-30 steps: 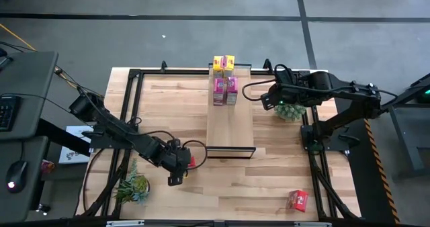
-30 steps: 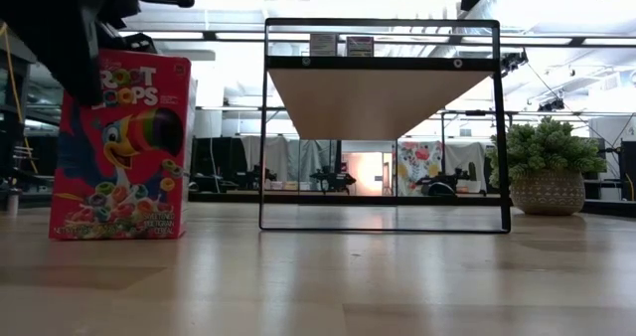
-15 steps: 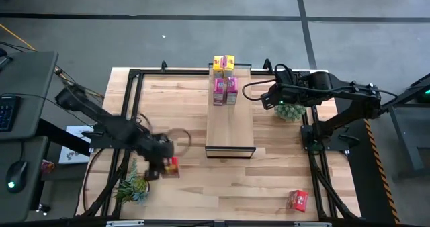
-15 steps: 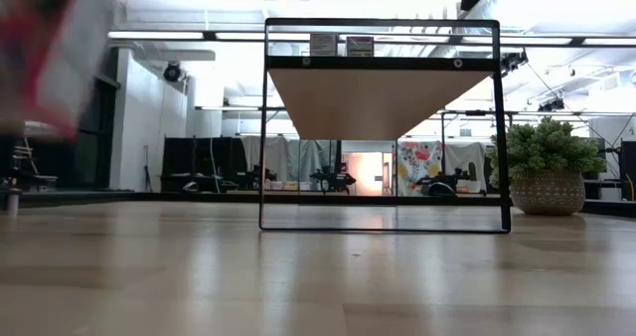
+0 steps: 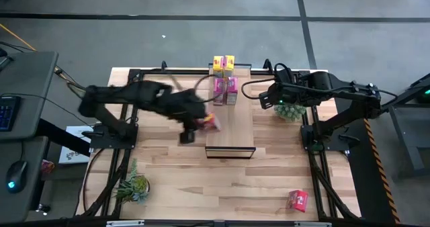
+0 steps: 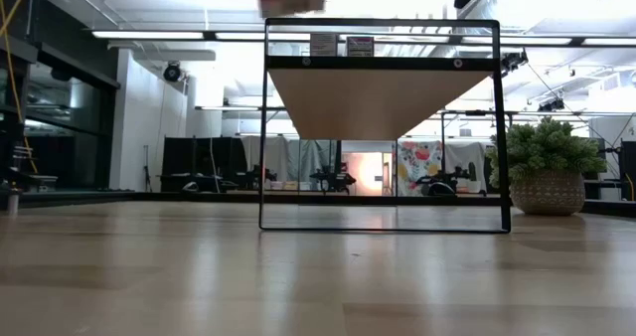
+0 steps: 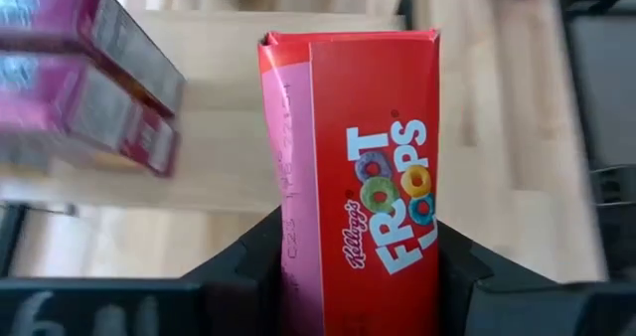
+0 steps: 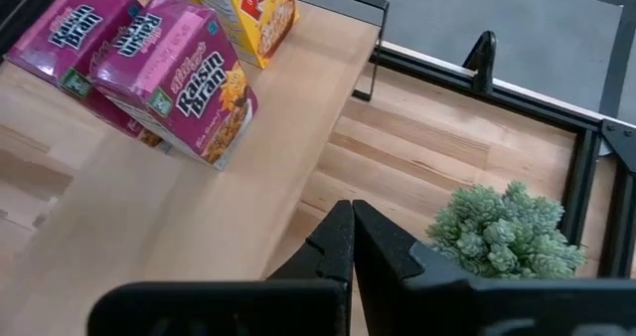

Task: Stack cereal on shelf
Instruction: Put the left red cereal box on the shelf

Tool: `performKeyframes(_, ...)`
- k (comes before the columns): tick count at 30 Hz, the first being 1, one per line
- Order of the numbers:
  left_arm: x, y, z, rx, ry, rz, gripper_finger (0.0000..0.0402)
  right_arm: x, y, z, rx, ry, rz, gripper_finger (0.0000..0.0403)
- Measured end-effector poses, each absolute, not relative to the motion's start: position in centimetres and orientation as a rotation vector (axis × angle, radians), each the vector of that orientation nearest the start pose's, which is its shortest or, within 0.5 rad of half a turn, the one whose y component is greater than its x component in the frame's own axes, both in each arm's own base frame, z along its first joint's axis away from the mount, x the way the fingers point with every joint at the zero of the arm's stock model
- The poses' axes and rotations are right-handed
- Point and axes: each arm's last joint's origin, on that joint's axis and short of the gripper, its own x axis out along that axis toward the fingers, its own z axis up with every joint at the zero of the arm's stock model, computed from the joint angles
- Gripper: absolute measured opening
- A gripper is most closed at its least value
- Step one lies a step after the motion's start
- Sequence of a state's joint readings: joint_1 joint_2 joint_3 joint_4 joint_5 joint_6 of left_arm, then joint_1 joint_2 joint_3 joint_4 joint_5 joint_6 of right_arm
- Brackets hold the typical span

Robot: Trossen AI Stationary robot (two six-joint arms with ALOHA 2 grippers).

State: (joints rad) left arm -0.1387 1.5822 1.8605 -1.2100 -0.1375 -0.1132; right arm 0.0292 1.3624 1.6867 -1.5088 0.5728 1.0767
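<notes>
Left gripper (image 5: 201, 124) has carried its red box (image 7: 363, 177) up from the desk (image 5: 269, 180) to the shelf (image 5: 232, 129) — fingers grasping it; right gripper (image 8: 352, 239) clenched; two yellow, two pink, two red boxes

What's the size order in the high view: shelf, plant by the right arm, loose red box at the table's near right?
Largest to smallest, as seen from above:
1. shelf, by far the biggest
2. potted plant, partly hidden under the right arm
3. red cereal box, somewhat smaller than the plant's visible part

A robotics lab: framed test table (image 5: 168, 187), concrete floor (image 5: 201, 39), open hall with ceiling lights (image 6: 149, 35).
</notes>
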Motion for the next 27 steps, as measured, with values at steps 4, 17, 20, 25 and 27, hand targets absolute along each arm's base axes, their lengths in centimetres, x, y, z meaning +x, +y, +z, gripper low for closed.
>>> performKeyframes(4,33.1,-2.8,40.8,0.097,0.953,0.054,0.0162,21.4,-0.9,41.2,0.585,0.736,-1.004,0.0000)
performKeyframes(17,37.7,-0.4,36.4,0.199,1.073,0.073,0.0190,21.4,-1.0,41.2,0.612,0.704,-1.035,0.0000)
performKeyframes(20,37.8,-0.1,36.3,0.213,1.066,0.068,0.0190,21.4,-1.0,41.2,0.613,0.703,-1.035,0.0000)
performKeyframes(25,38.1,0.2,36.5,0.212,1.032,0.077,0.0201,21.4,-1.0,41.2,0.612,0.703,-1.035,0.0000)
performKeyframes(27,38.0,0.3,36.5,0.211,1.036,0.079,0.0213,21.4,-1.0,41.2,0.611,0.702,-1.036,0.0000)
